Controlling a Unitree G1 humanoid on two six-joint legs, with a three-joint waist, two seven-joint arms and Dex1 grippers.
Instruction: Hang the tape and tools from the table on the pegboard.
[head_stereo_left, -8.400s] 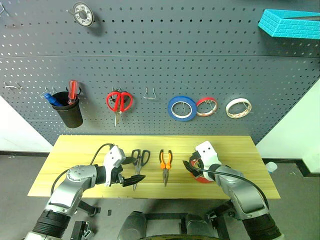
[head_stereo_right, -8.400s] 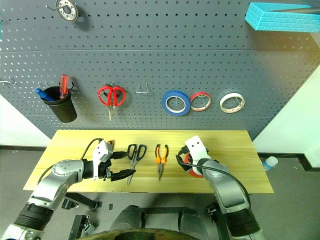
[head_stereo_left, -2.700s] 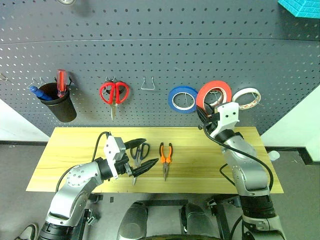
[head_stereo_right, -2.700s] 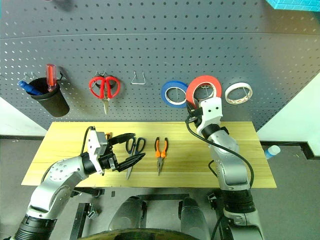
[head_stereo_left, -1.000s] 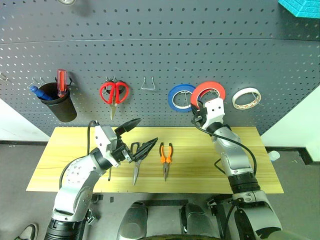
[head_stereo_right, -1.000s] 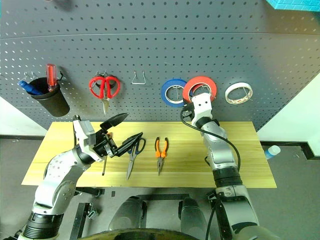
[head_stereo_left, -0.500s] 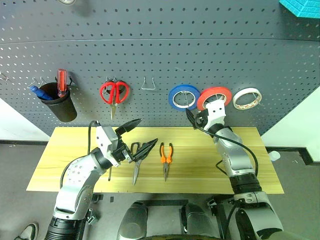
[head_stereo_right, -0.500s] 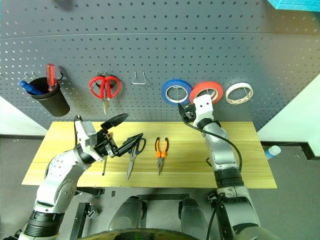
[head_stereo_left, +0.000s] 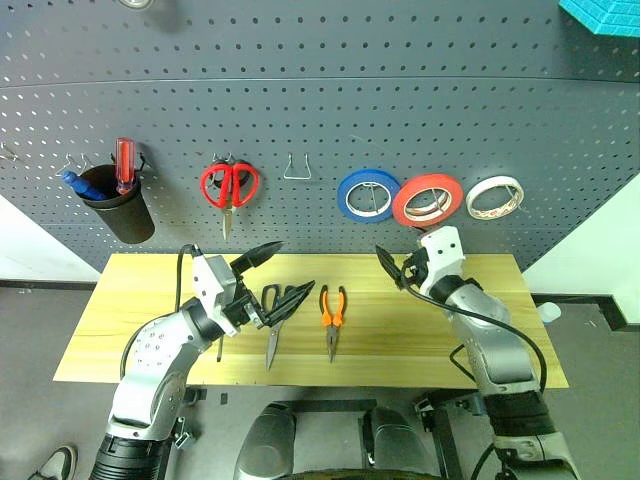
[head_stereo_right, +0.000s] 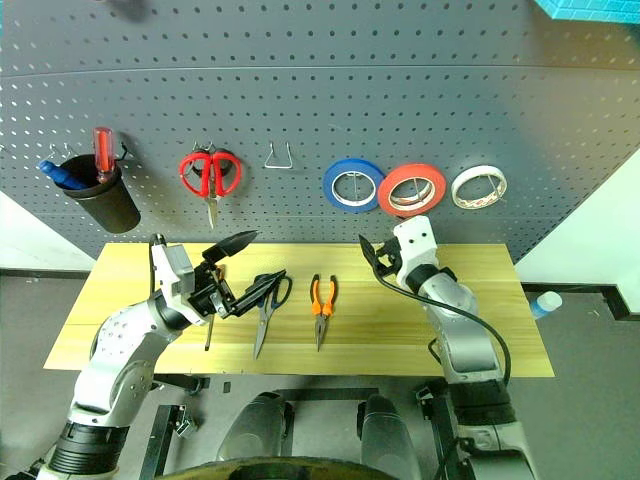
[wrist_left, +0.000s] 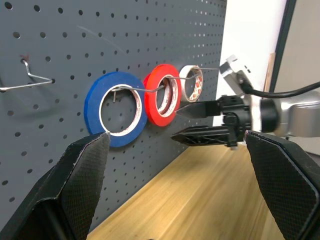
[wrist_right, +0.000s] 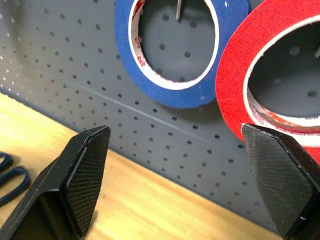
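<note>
The red tape hangs on a pegboard hook between a blue roll and a whitish roll. My right gripper is open and empty, just below and in front of the tape, apart from it. On the table lie dark-handled scissors and orange-handled pliers. My left gripper is open and empty, hovering over the scissors' handles. A thin dark screwdriver shaft pokes out beside my left forearm; its handle is hidden.
Red-handled scissors, an empty wire hook and a black cup holding a red-handled screwdriver hang at the left of the pegboard. A teal block juts out at the top right. The table's right half is bare wood.
My right gripper carried the red tape up from the table, left it on its hook, and drew back. The tape now hangs free. The left arm rose and turned.
</note>
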